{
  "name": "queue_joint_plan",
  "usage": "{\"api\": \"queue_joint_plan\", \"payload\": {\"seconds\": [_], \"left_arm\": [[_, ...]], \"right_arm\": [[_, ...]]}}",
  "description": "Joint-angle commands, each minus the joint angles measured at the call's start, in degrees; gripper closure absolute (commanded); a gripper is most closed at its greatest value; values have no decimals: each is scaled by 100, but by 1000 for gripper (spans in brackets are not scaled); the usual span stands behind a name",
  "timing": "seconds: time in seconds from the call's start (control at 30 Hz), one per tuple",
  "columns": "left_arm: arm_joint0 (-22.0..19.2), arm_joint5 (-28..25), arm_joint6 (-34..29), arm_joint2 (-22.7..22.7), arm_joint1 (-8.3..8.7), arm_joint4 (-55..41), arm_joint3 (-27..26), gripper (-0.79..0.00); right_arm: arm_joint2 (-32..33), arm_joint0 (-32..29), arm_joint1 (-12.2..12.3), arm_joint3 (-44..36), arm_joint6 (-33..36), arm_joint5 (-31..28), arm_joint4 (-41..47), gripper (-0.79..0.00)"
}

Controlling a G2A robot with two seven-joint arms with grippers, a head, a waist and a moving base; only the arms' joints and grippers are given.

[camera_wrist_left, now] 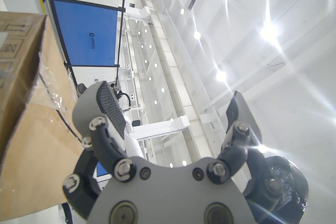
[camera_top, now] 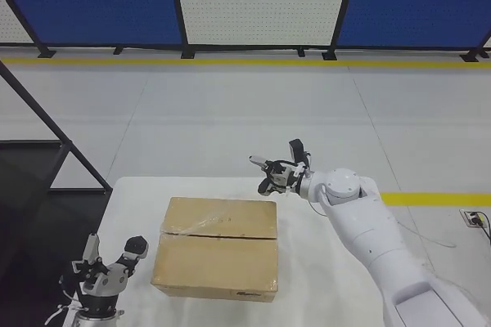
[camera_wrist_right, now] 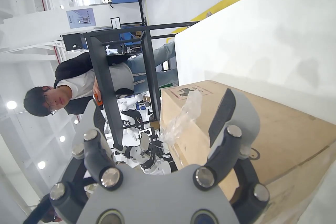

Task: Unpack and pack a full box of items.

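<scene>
**While the box (camera_top: 218, 248) sits shut, left gripper (camera_top: 113, 249) and right gripper (camera_top: 277, 163) both stand open**

Since we log from the robot's side outward, the left gripper comes first. It sits at the near left corner of the table (camera_top: 135, 212), fingers spread wide and pointing upward, with nothing between them. We note it is near the box's near left corner and apart from it.

Next is the box, brown cardboard at mid-table. Its top flaps are folded shut, with one seam running across the lid. Crinkled clear tape (camera_top: 204, 222) lifts loose along that seam.

Past the box's far right corner, the right gripper hangs over the table's far edge. Its fingers are parted and empty, clear of the cardboard.

Farther out we record a black frame (camera_top: 33, 106) on the left. Beyond it a yellow line (camera_top: 229, 60) crosses the floor, and blue and white partition panels (camera_top: 98, 20) stand at the back.
</scene>
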Motion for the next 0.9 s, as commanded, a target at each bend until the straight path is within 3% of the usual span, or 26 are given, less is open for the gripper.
{"api": "queue_joint_plan", "payload": {"seconds": [0.0, 0.27, 0.5, 0.87], "left_arm": [[-42, 9, 141, 12, -8, 33, 31, -785], [-82, 55, 286, -132, -17, -65, 21, -785], [39, 3, 263, -197, -32, -190, -14, -785], [18, 29, 269, -135, -56, -109, -46, -785]], "right_arm": [[-1, -137, -3, -176, -11, -23, -4, -785], [8, -376, -5, -465, 28, -131, -121, -785], [-13, -425, -76, -362, -433, -593, -272, -785], [-73, -320, -180, -29, -230, -903, -480, -785]]}}
